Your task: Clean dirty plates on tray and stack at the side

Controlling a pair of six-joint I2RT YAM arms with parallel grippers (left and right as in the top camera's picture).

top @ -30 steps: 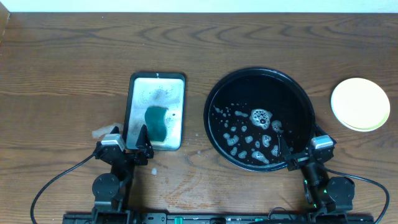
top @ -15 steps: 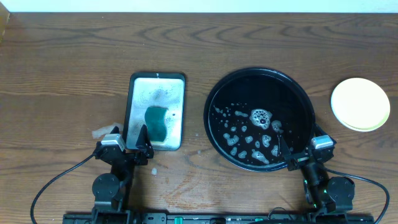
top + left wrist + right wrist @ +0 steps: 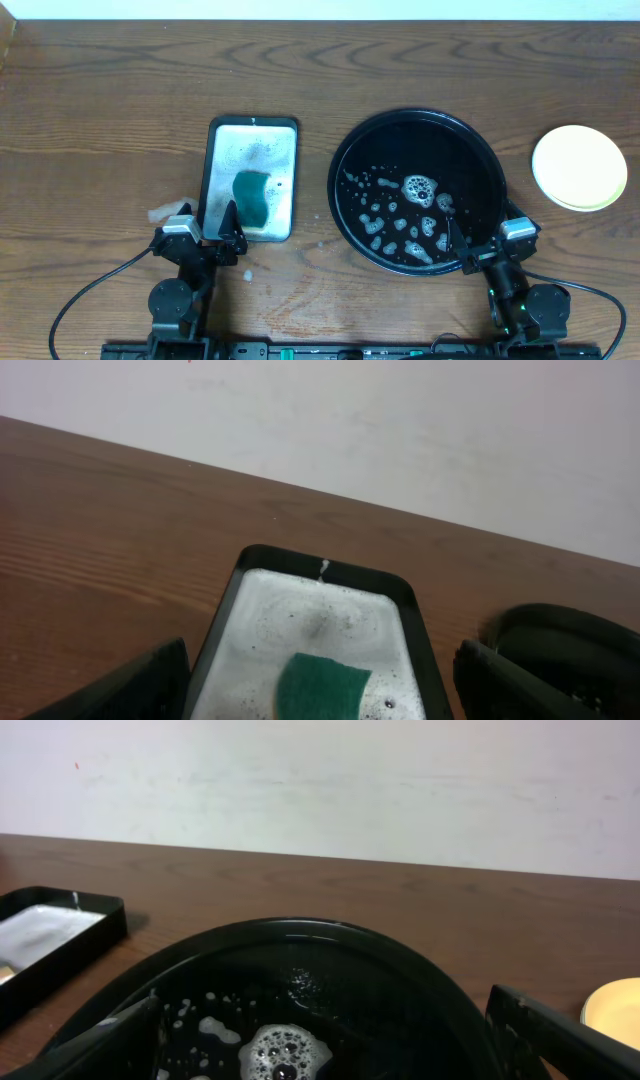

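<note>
The plates [image 3: 579,167] sit as one stack on the table at the far right, pale yellow on top with no smear showing; the ones beneath are hidden. An edge of the stack shows in the right wrist view [image 3: 612,1005]. The black tray [image 3: 416,113] holds only soap foam and water, no plate; it also shows in the right wrist view [image 3: 300,927] and the left wrist view [image 3: 560,622]. My left gripper [image 3: 212,232] is open and empty at the front end of the soapy tray. My right gripper [image 3: 482,246] is open and empty at the black tray's front right rim.
A rectangular soapy tray [image 3: 253,135] lies left of centre with a green sponge [image 3: 250,196] in it; both show in the left wrist view, tray [image 3: 320,560] and sponge [image 3: 320,685]. A small pale scrap [image 3: 165,211] lies left of the left gripper.
</note>
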